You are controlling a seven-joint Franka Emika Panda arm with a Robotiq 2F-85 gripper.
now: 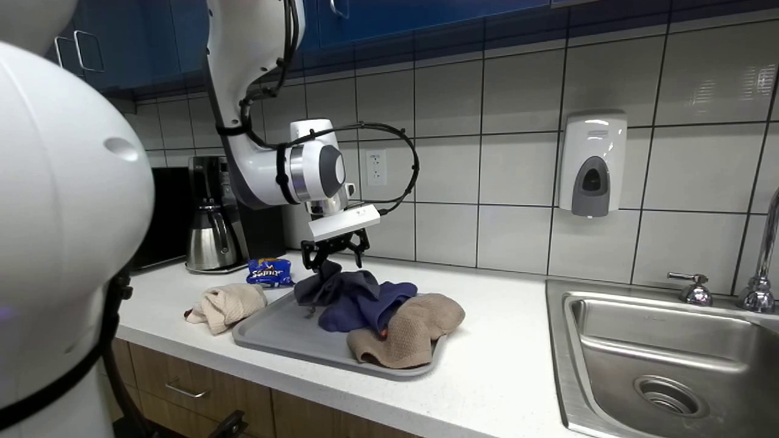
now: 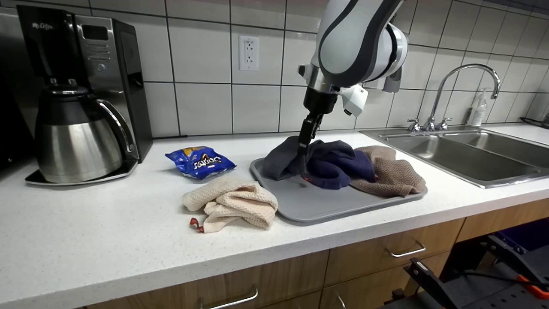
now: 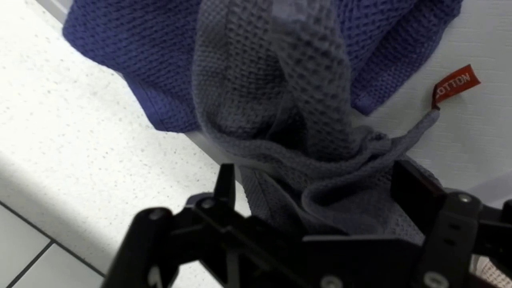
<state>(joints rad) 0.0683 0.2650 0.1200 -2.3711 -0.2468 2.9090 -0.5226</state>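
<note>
Grey cloth [image 1: 348,285] lay bunched on the tray [image 2: 309,205], toward the tray's end nearest the cream cloth [image 2: 240,206], and lapped partly over the navy cloth [image 1: 353,313]. Fingers [image 3: 227,182] stood wide apart about it: in the wrist view one tip was just beside the cloth's edge, the other over its folds, with loose fabric between them and nothing clamped. Whether either tip touched the fabric could not be told. Past the navy cloth, the brown cloth [image 2: 392,178] lay across the tray's opposite end; the cream cloth and a blue packet [image 2: 201,163] sat directly on the counter [image 2: 107,227]. Handling of the grey cloth, judged by eye: light, limp, not fragile; the coarse knit should give good friction, so slip seemed a small concern. Main weakness was lack of stiffness: a shallow pinch would probably lift one layer and leave the rest trailing, and the navy cloth beneath might be dragged along. Best hold, by estimate: the gathered folds between the fingers, apparently several layers deep. Poorer choice: the thin rolled edge running to the red tag [image 3: 456,85], which looked narrow and off to one side.
</note>
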